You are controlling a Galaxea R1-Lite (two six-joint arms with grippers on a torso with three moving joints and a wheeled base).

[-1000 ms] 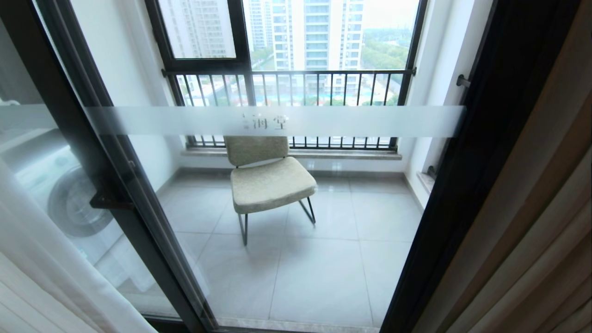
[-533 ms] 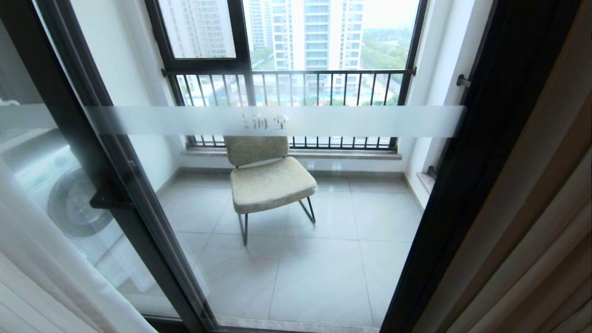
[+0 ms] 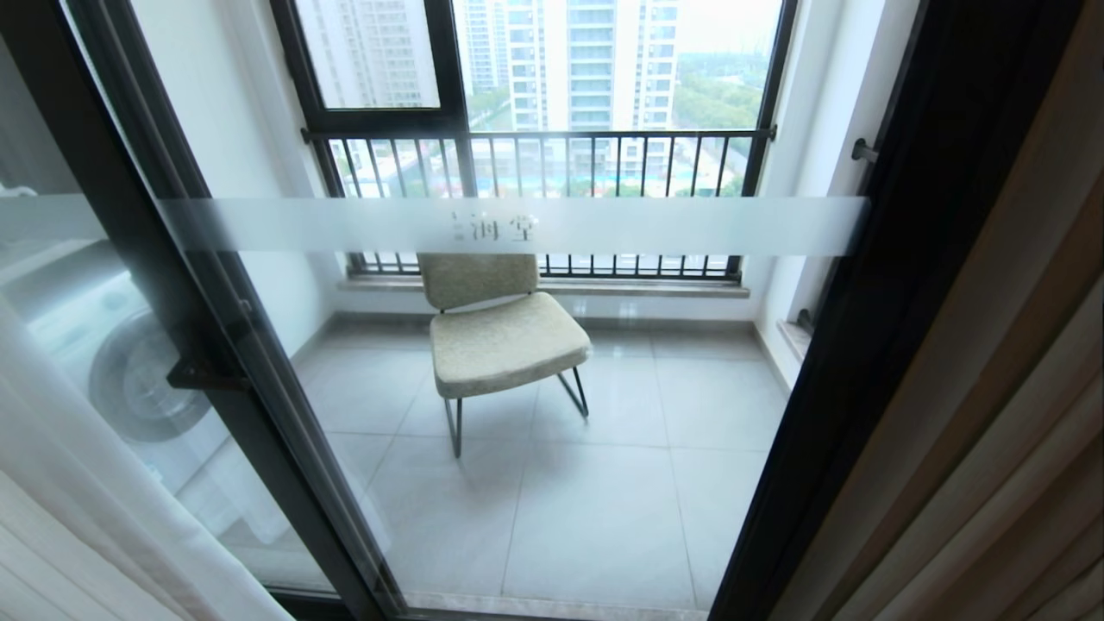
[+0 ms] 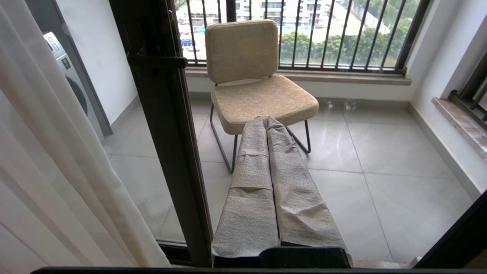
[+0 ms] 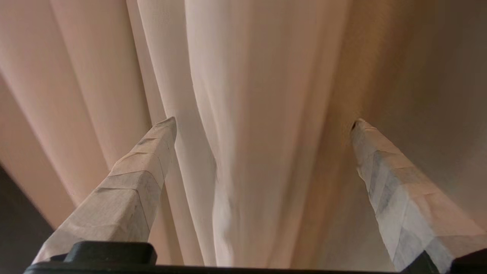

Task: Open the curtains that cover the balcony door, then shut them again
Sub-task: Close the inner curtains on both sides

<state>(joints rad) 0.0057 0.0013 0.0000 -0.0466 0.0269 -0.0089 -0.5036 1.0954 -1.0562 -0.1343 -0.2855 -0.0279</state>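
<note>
Nothing shifts in the head view; thick beige pleated curtains [image 5: 251, 125] hang beside the black-framed glass balcony door [image 3: 552, 388]. Right gripper [image 5: 262, 123] gapes at them, so bite deep into folds; left gripper [image 4: 266, 121] sits closed.

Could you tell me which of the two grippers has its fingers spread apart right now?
The right gripper: its taped fingers stand wide apart, facing folds of the curtains. The left gripper has its fingers pressed together, pointing at the chair.

A: What's out there?
B: A beige chair [image 3: 500, 332] on grey floor tiles [image 3: 604, 500], white walls [image 3: 216, 129], a barred window [image 3: 535, 164] at the frame's top.
A: And lower left?
B: A sheer white curtain.
</note>
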